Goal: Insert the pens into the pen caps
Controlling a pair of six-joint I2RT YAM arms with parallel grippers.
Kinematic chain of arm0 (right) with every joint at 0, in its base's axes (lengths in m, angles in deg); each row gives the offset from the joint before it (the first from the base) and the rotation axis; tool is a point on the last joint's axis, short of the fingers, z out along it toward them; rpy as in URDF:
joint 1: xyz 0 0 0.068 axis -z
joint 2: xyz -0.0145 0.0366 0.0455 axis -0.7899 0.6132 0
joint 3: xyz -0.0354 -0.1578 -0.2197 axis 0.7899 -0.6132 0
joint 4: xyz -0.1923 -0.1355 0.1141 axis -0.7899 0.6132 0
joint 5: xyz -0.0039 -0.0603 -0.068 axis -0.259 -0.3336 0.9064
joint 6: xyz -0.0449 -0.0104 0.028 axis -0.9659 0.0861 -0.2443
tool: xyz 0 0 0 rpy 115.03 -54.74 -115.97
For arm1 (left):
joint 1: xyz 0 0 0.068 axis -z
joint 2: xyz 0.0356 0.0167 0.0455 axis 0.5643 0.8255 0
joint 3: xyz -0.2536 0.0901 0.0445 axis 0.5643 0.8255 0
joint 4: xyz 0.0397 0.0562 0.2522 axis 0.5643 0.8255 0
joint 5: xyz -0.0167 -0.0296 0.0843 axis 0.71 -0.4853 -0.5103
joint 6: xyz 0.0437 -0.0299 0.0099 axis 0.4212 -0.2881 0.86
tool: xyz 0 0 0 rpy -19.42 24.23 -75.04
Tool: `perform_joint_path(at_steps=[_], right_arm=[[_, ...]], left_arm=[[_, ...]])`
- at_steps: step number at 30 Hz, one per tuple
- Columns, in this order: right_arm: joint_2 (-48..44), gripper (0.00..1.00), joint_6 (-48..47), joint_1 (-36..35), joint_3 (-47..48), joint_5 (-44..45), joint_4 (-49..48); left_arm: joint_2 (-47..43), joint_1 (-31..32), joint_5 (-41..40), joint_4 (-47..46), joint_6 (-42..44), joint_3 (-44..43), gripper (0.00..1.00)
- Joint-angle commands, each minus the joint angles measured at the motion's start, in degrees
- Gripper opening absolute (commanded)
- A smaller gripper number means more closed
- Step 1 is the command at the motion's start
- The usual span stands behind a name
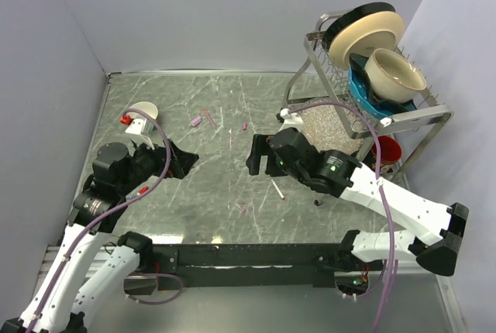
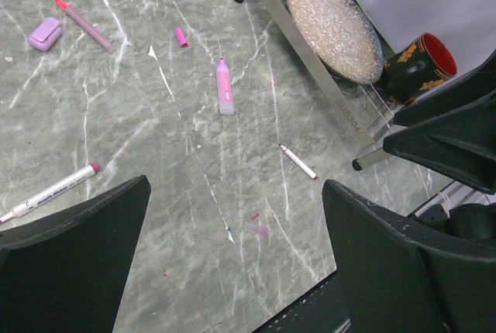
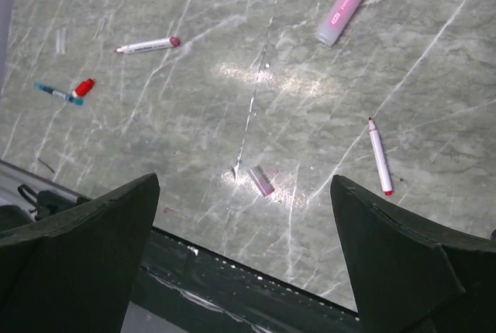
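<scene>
The left gripper (image 1: 184, 160) and right gripper (image 1: 254, 156) face inward, jaws spread wide, empty.

The two arms had white plastic link shells (image 1: 403, 209) and matte black motor housings (image 1: 116, 166) — the left claw (image 1: 184, 161) and right claw (image 1: 254, 156) were black, with broad wedge-shaped fingers (image 2: 70, 255). Thin purple cables (image 1: 385, 201) looped along them; a small green light (image 1: 335, 167) glowed on the right arm.

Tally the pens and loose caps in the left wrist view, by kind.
Pens: 4 (pink pen, highlighter, thin white pen, red-ended white pen)
Caps: 3 (lilac cap, pink cap, pale cap)
Total: 7
A blue speck is too small to class.
</scene>
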Motion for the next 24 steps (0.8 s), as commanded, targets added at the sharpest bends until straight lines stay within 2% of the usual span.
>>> perform_joint_path(at_steps=[1, 9, 13, 17, 20, 23, 24], right_arm=[[2.8, 1.0, 3.2, 0.1, 4.4, 4.8, 3.1], [13.0, 1.0, 8.0, 0.6, 12.8, 9.0, 10.1], [24.4, 0.98, 12.5, 3.2, 18.9, 10.6, 13.2], [33.0, 0.84, 15.1, 7.4, 20.2, 8.1, 11.4], [38.1, 0.77, 16.3, 10.6, 21.1, 6.3, 9.0], [43.7, 0.61, 17.1, 12.1, 24.2, 7.0, 8.8], [45.0, 0.6, 17.5, 12.3, 25.3, 7.2, 9.0]], left_arm=[[0.6, 0.1, -1.0, -1.7, 0.0, -1.0, 0.99], [-1.4, 0.1, -6.7, -4.2, -1.0, 3.9, 0.99], [-2.9, 0.1, -7.6, -4.9, -1.0, 4.4, 0.99], [-3.2, 0.1, -9.2, -4.0, -1.0, 4.1, 0.99], [-3.8, 0.1, -9.5, -3.8, -1.0, 4.3, 1.0], [-4.4, 0.1, -9.8, -3.9, -1.1, 4.5, 0.99], [-4.6, 0.1, -9.9, -4.0, -1.1, 4.6, 0.99]])
